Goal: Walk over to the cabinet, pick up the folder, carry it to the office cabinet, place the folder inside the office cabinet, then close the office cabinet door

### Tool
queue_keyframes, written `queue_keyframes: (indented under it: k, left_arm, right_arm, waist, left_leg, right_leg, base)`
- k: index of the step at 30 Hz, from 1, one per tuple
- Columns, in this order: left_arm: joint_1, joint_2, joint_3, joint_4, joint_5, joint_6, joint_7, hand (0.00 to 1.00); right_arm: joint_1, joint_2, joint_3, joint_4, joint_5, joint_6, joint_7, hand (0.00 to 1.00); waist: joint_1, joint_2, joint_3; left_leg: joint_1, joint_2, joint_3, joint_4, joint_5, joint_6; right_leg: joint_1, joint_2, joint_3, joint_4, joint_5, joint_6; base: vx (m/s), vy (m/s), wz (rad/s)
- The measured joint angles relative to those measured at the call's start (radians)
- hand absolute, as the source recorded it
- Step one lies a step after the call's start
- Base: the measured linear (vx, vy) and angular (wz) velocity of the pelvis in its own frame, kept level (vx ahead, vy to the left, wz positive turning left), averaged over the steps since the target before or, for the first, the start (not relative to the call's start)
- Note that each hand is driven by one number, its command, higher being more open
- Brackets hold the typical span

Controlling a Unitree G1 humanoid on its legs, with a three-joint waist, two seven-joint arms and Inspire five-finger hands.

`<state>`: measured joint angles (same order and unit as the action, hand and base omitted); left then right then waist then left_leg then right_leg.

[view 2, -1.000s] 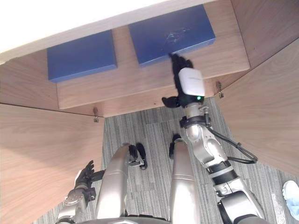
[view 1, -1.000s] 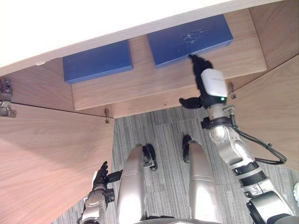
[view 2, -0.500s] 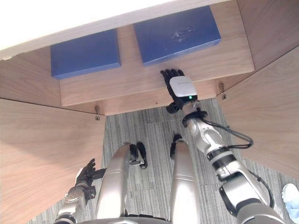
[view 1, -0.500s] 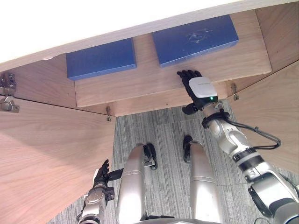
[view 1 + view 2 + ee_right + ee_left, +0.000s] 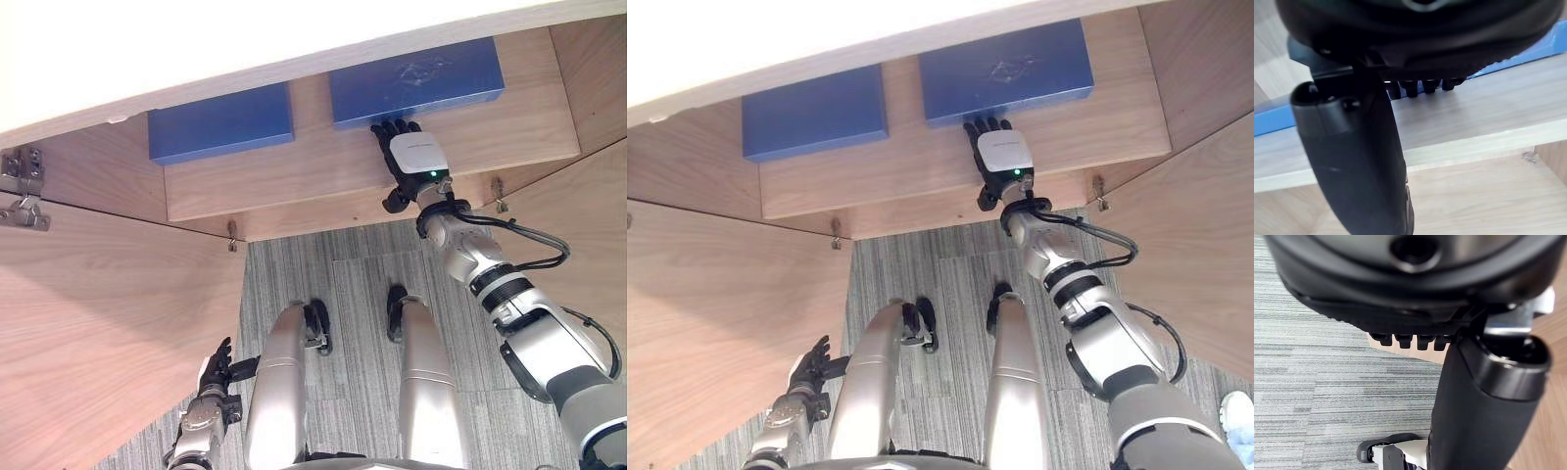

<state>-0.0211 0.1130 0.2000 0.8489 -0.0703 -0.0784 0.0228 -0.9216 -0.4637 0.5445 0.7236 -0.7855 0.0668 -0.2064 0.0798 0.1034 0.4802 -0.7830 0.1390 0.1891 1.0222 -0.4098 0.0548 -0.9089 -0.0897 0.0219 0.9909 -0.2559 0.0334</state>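
The office cabinet stands open. Its left door fills the lower left of the frame and its right door occupies the right edge.

The task folder lies flat on the shelf, upper right of centre, partly under the cabinet's top panel. The right robot hand lies over the shelf with straight, extended fingers. Its fingertips meet the folder's near edge, and it grips nothing. This flat-fingered pose suggests a seating push, so that the folder clears the door's swing.

The left robot hand hangs relaxed and empty at the lower left, above the carpet.

The folder is a thin, rigid, dark blue rectangle with a faint mark on its cover. A second folder of the same blue lies apart, to its left.
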Motion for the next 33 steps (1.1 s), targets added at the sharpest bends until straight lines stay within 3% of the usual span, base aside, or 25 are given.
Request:
queue_keyframes:
  k: [6, 12, 20, 24, 28, 33]
  left_arm:
    - [0.004, -0.005, -0.002, 0.001, 0.0, 0.0, 0.002, 1.0]
    - [0.005, -0.022, -0.019, 0.001, -0.009, 0.001, 0.016, 1.0]
    - [0.004, -0.026, -0.031, 0.042, -0.008, 0.006, 0.018, 1.0]
    - [0.005, -0.027, -0.039, 0.052, -0.007, 0.015, 0.018, 1.0]
    - [0.041, -0.007, -0.053, 0.058, -0.006, 0.021, 0.016, 1.0]
    - [0.091, 0.009, -0.068, 0.058, 0.007, 0.023, 0.009, 1.0]
  right_arm:
    - [-0.044, 0.021, 0.025, 0.058, 0.004, 0.009, 0.012, 1.0]
    - [-0.051, 0.026, 0.026, 0.077, 0.005, 0.009, 0.029, 1.0]
    - [0.022, 0.026, 0.037, 0.078, -0.012, -0.009, 0.036, 1.0]
    - [0.079, 0.032, 0.049, 0.09, -0.044, -0.016, 0.041, 1.0]
    - [0.195, 0.073, 0.086, 0.14, -0.049, -0.03, 0.092, 1.0]
    - [0.32, 0.12, 0.082, 0.166, -0.047, -0.038, 0.154, 1.0]
  waist:
    - [0.0, 0.007, -0.006]
    - [0.002, 0.032, -0.022]
    - [0.011, 0.032, -0.046]
    - [0.015, 0.023, -0.058]
    - [0.017, -0.017, -0.095]
    - [0.019, -0.039, -0.153]
  left_leg:
    - [0.002, 0.0, -0.01, -0.022, 0.022, -0.012]
    - [-0.002, 0.002, -0.032, -0.04, 0.043, -0.03]
    - [0.041, 0.01, -0.038, -0.078, 0.053, -0.04]
    - [0.1, 0.012, -0.033, -0.13, 0.064, -0.042]
    - [0.278, 0.005, -0.018, -0.291, 0.103, -0.057]
    - [0.433, -0.003, -0.01, -0.443, 0.142, -0.075]
  right_leg:
    - [0.003, -0.003, -0.017, -0.013, 0.007, -0.012]
    - [0.005, -0.002, -0.042, -0.021, 0.011, -0.025]
    - [0.054, 0.008, -0.054, -0.062, 0.02, -0.034]
    - [0.116, 0.015, -0.055, -0.119, 0.034, -0.033]
    - [0.292, 0.021, -0.066, -0.267, 0.062, -0.032]
    - [0.443, 0.027, -0.08, -0.399, 0.084, -0.031]
  base:
    - [-0.01, -0.005, 0.04]
    - [0.0, -0.012, 0.07]
    - [0.03, 0.028, 0.0]
    - [0.06, 0.049, -0.04]
    - [0.11, 0.033, 0.0]
    - [0.13, 0.011, 0.03]
